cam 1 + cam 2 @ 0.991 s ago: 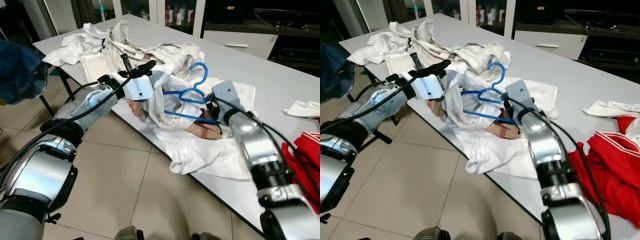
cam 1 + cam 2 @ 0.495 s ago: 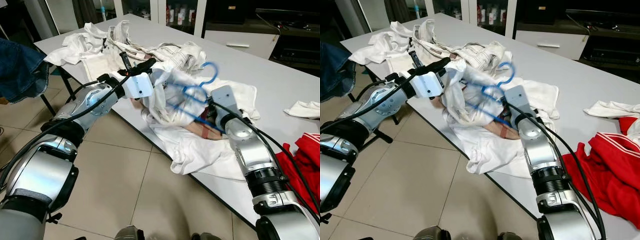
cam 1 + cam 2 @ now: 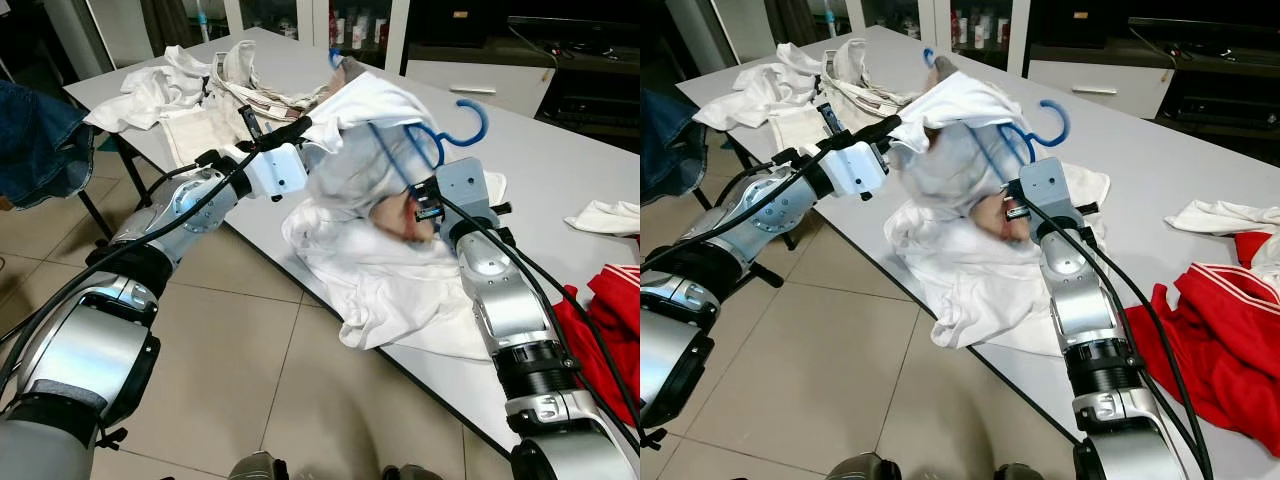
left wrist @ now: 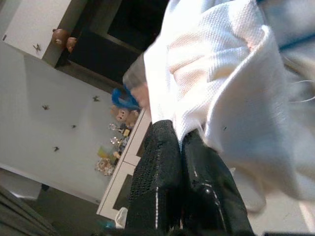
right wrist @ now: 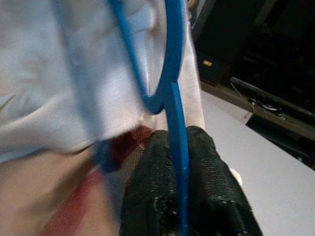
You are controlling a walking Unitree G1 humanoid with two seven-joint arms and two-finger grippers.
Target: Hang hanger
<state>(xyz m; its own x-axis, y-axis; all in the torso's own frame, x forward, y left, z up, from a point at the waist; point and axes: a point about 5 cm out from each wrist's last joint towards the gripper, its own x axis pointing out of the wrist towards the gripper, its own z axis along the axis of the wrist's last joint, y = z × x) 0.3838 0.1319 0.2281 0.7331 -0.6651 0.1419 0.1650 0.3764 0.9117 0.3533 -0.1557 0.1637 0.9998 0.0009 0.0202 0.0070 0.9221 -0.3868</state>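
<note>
A blue plastic hanger (image 3: 470,115) is held up above the grey table (image 3: 560,150), its hook pointing up and to the right. A white garment (image 3: 365,135) is draped over it and blurred by motion. My right gripper (image 5: 178,137) is shut on the hanger, just under the hook, and stands over the table's middle (image 3: 1015,208). My left gripper (image 4: 179,135) is shut on a fold of the white garment (image 4: 231,88) at its left side (image 3: 295,127). More white cloth (image 3: 400,290) hangs from it onto the table edge.
A heap of white and striped clothes (image 3: 200,80) lies at the table's far left. A red garment (image 3: 610,310) and a small white cloth (image 3: 605,215) lie at the right. A denim piece (image 3: 35,140) hangs at the far left over the tiled floor (image 3: 230,370).
The right gripper has turned, lifting the hanger and the white garment off the table. The hanger's hook has swung up and to the right, and the garment now covers the hanger's left side.
</note>
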